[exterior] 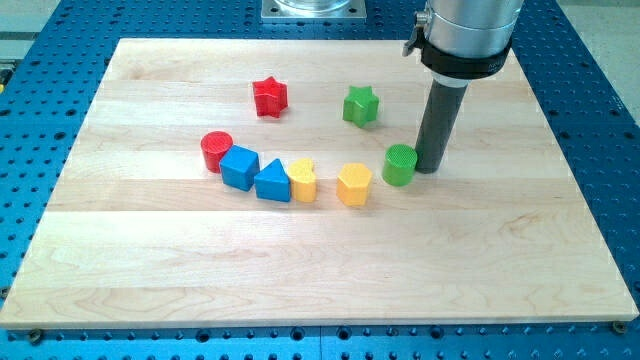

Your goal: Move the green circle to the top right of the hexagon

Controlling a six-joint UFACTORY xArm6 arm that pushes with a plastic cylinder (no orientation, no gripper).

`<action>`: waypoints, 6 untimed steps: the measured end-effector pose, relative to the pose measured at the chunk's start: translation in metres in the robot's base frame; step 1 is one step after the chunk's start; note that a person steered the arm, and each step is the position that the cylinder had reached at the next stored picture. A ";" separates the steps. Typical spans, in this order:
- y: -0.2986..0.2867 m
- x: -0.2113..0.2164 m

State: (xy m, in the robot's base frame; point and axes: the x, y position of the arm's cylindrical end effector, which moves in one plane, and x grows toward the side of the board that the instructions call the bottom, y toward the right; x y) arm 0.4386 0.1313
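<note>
Wooden board (320, 270) on a blue perforated bench, one view only. No gripper on me, just the rod; my tip (432, 168) sits on the board just right of the green circle (399, 165), touching or nearly so. Green circle is just right of the yellow hexagon (354, 184), slightly higher. Left of that: yellow block (303, 180), blue triangle (272, 181), blue block (239, 167), red cylinder (216, 151). Red star (269, 96) and green star (360, 105) sit nearer the view's top.

My tip (432, 168) low on the board, rod upright.
</note>
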 end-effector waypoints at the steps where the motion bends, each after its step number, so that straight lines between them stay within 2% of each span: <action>1: 0.004 0.001; 2: 0.002 0.012; 6: -0.011 0.010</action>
